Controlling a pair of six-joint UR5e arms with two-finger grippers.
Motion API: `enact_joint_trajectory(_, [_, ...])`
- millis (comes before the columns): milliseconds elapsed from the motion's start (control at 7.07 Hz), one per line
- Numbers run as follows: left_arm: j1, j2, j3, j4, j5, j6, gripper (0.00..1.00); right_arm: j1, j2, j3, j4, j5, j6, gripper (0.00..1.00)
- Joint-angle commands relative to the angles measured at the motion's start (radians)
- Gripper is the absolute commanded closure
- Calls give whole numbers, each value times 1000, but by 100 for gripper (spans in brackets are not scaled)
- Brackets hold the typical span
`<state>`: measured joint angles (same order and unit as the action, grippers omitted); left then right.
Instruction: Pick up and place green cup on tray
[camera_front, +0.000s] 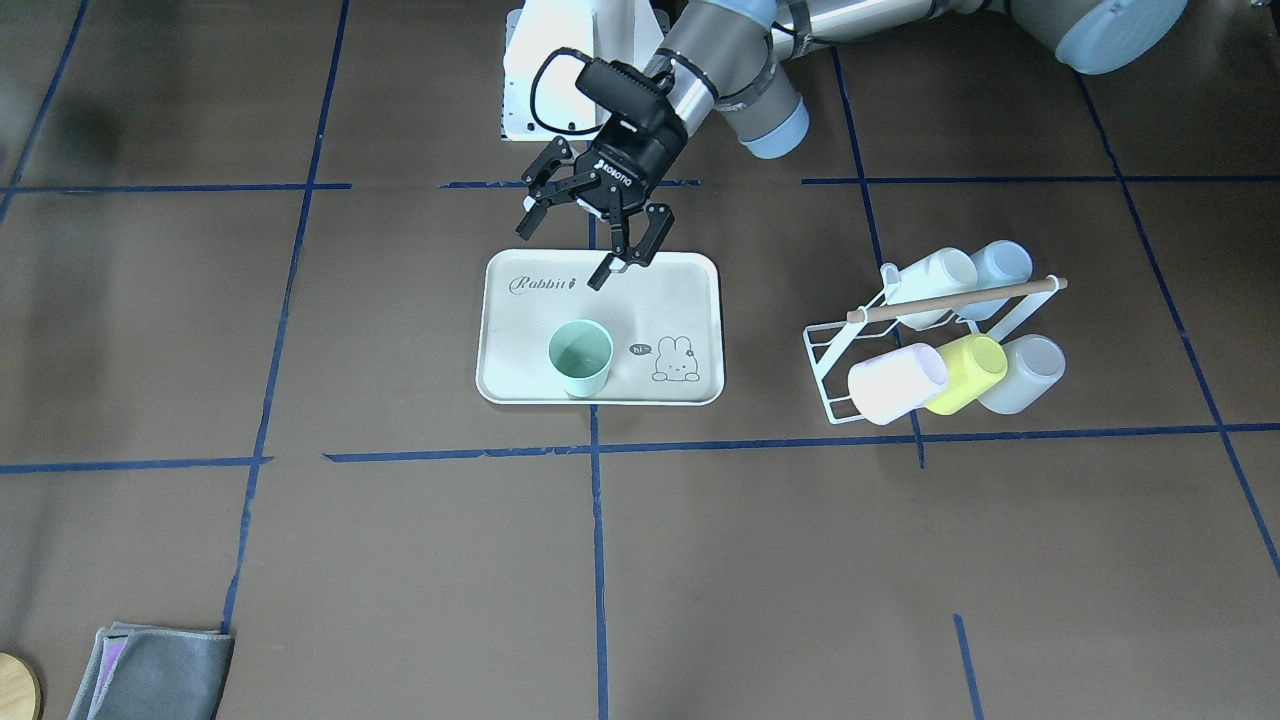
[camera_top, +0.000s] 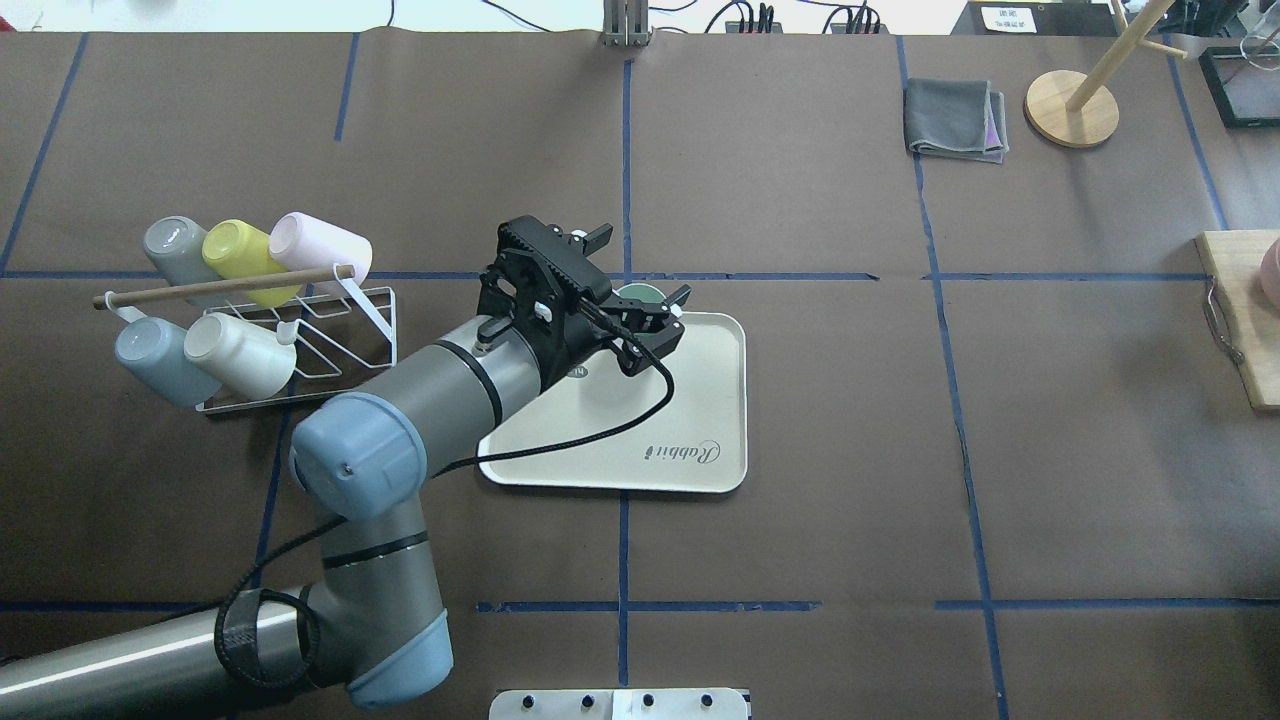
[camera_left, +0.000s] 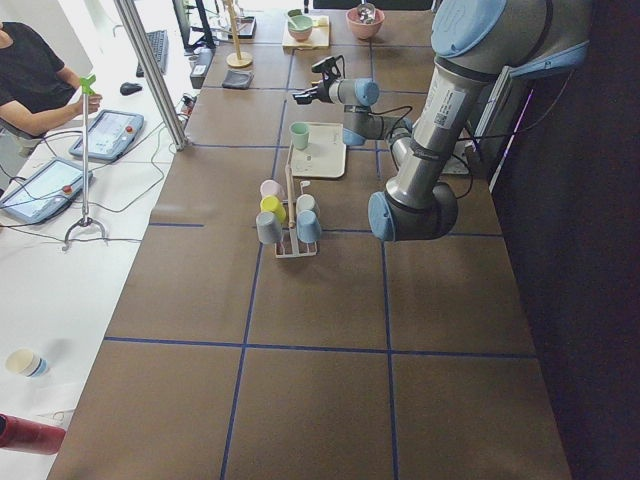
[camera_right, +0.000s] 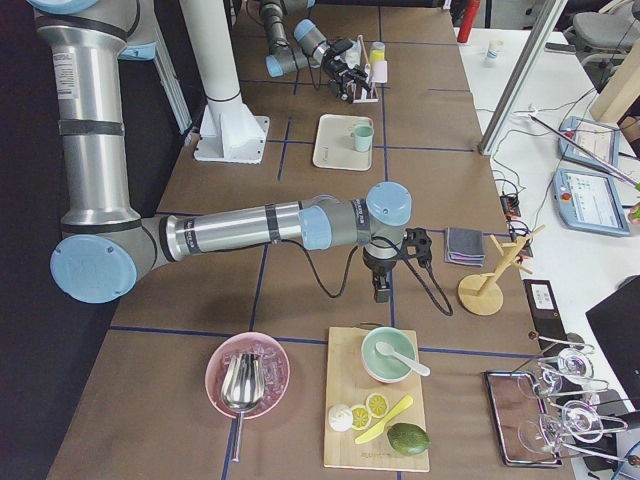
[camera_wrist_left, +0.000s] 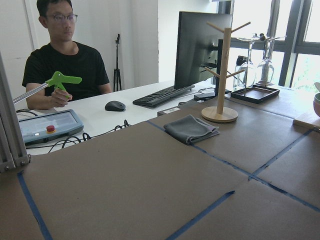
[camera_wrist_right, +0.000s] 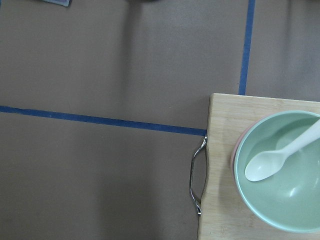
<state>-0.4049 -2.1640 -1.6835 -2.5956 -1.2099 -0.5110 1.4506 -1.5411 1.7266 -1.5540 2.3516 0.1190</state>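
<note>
Nearest across the bench (camera_front: 400, 560), one green cup (camera_front: 581, 358) is seen upright on the single tray (camera_front: 520, 330), by its near rim. At 3 o'clock, five cups (camera_front: 968, 372) are hung on one wire rack (camera_front: 960, 299). At 12 o'clock, the left gripper (camera_front: 568, 252) is poised above the far rim, jaws spread apart. For the right gripper (camera_right: 381, 290), the jaws are open.

Bright, even overhead light covers the brown table (camera_front: 400, 560); shadows are soft and faint, and the tray (camera_front: 505, 330) is evenly lit. Daylight blows out the windows (camera_wrist_left: 307, 30) in the left wrist view. The front-facing view dims toward its top left corner, and the right wrist view looks slightly soft.
</note>
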Motion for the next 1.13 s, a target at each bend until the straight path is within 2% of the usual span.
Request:
enact_joint_trajectory(0, [-188,59,-73,99,-261,-44,0,2,1,1,0,0,-1,0])
enact_joint_trajectory(425, [-577,140,-73,212,-779,-167,0,4,-1,-1,0,2,-1,0])
enact_joint_trajectory(708, [-900,214,-50,351,-1216,-149,0,4,-4,-2,0,29,-2,0])
enact_joint_trajectory(849, [-1001,302,-33,386,-1361,-141,0,4,-2,-4,0,31,-5,0])
enact_joint_trajectory(991, [-1052,435,-33,387,-1367,-59,0,4,-2,-4,0,31,-7,0])
